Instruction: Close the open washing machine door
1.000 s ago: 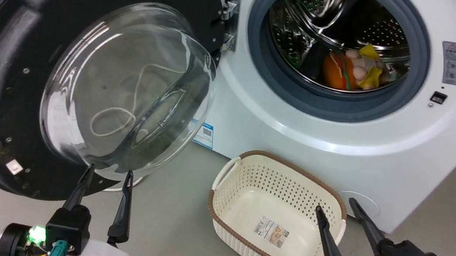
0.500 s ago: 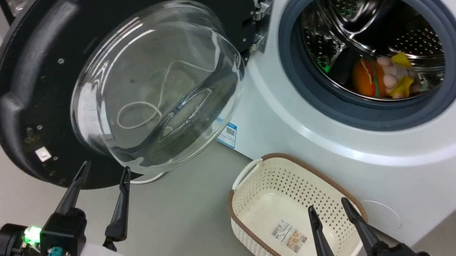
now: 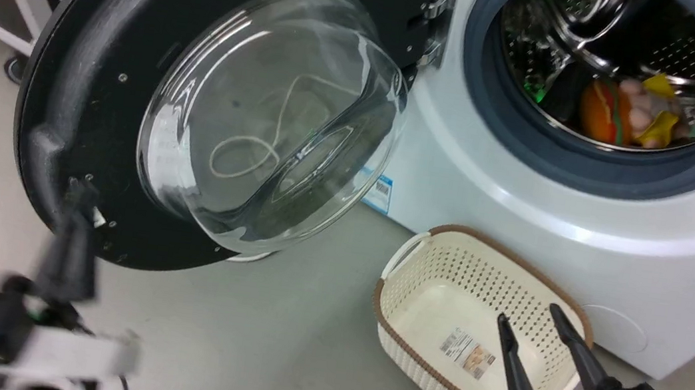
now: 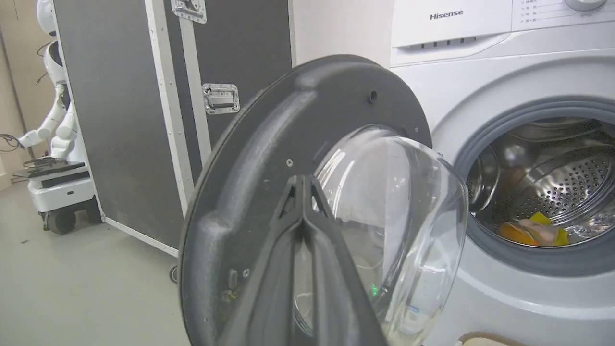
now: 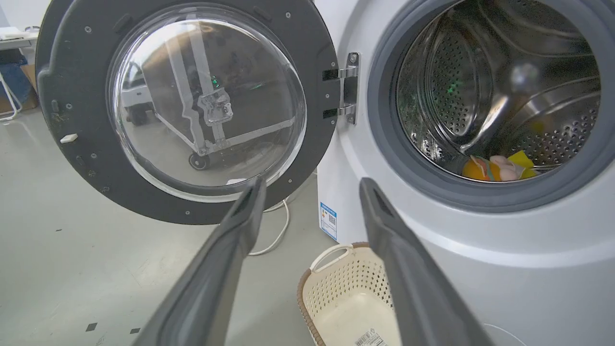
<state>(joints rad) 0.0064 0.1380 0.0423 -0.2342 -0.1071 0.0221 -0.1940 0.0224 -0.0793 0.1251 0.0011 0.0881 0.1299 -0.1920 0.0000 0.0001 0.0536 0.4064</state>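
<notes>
Closest to us, at the lower left of the head view, our left gripper [image 4: 302, 185] has its two fingers pressed together tip to tip with nothing between them. It points up at the lower free edge of the door [image 3: 86, 60]; that view is blurred there, so we cannot tell whether the tips touch the black rim or stop just short. At the lower right our right gripper [image 3: 528, 313] hangs with its fingers spread and empty over the near end of the basket [image 3: 429, 387], well apart from the door. Beyond the left gripper the door stands swung wide open and upright, its inner face and bulging glass window [image 3: 278, 112] turned toward us and to the right. Being round, it has no long axis to speak of; the line that counts is the upright hinge [image 3: 439, 16] at its right edge, with the free edge out to our left. We judge the left arm the nearer one, yet it sits on the inner side of the door. The closing push has to come from the outer side of that free edge, sweeping it rightward round the hinge. Farther back, right of the hinge, the washing machine [image 3: 519, 217] shows its open drum [image 3: 611, 28], with bright toys [image 3: 626, 114] lying inside.
</notes>
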